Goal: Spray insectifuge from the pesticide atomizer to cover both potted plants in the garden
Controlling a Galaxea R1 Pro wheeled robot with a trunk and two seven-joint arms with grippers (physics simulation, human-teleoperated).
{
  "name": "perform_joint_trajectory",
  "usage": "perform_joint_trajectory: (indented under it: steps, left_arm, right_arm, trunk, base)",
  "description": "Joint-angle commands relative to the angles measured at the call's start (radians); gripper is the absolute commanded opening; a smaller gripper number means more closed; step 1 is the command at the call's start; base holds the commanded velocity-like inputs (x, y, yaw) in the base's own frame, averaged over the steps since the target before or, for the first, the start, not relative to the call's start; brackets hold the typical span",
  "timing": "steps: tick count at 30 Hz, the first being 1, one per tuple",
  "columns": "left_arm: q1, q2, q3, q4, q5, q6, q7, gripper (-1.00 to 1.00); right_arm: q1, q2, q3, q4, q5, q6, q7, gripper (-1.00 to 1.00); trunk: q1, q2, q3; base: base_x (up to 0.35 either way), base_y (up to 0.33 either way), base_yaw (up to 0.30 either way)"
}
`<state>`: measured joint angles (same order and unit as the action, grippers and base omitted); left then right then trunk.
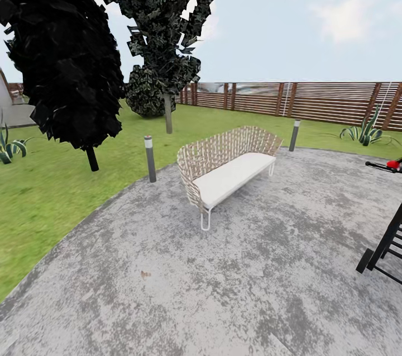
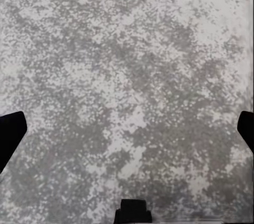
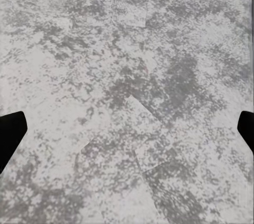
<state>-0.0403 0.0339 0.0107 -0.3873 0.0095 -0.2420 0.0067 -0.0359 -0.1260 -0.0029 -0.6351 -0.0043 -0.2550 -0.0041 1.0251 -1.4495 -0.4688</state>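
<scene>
Both pairs of fingers point(image 2: 10, 131) point(image 3: 10, 129) spread wide, empty, over mottled paving point(image 2: 127, 76).

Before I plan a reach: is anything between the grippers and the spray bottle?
Cannot judge: the bottle and small plants are not visible here. Both wrist cameras look down at mottled grey paving, fingers spread wide, nothing held. Ahead, a wicker bench stands on the paving.

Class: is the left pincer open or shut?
Open. The left pincer has its dark fingertips at opposite edges, with bare paving between them.
</scene>
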Motion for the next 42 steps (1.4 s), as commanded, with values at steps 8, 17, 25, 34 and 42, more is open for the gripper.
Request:
perform_joint_trajectory:
  steps: [8, 17, 25, 34, 42]
  left_arm:
    - [-0.107, 0.001, 0.004, 0.001, 0.006, -0.004, -0.001, 1.00]
    - [-0.113, 0.001, 0.002, 0.028, 0.004, -0.026, -0.001, 1.00]
    - [-0.112, 0.001, 0.004, 0.030, 0.007, -0.030, 0.002, 1.00]
    - [-0.110, 0.002, 0.005, 0.030, 0.008, -0.031, 0.002, 1.00]
    - [-0.110, 0.003, 0.006, 0.030, 0.009, -0.031, 0.004, 1.00]
  right_arm:
    - [-0.001, 0.000, 0.000, 0.008, 0.006, -0.005, -0.001, 1.00]
    - [-0.001, 0.000, 0.000, 0.076, 0.006, -0.036, -0.001, 1.00]
    - [-0.001, 0.002, 0.003, 0.084, 0.006, -0.068, -0.001, 1.00]
    - [-0.001, 0.003, 0.004, 0.098, 0.006, -0.069, -0.001, 1.00]
    - [-0.001, 0.004, 0.004, 0.101, 0.005, -0.068, -0.001, 1.00]
  trunk:
    - [0.000, -0.001, -0.002]
    - [0.000, -0.001, -0.007]
    - [0.000, -0.001, -0.013]
    - [0.000, -0.001, -0.019]
    - [0.011, -0.022, -0.034]
  base:
    - [0.000, 0.000, 0.030]
    - [0.000, 0.000, 0.223]
    - [0.000, 0.000, 0.258]
    - [0.000, 0.000, 0.259]
    - [0.000, 0.000, 0.260]
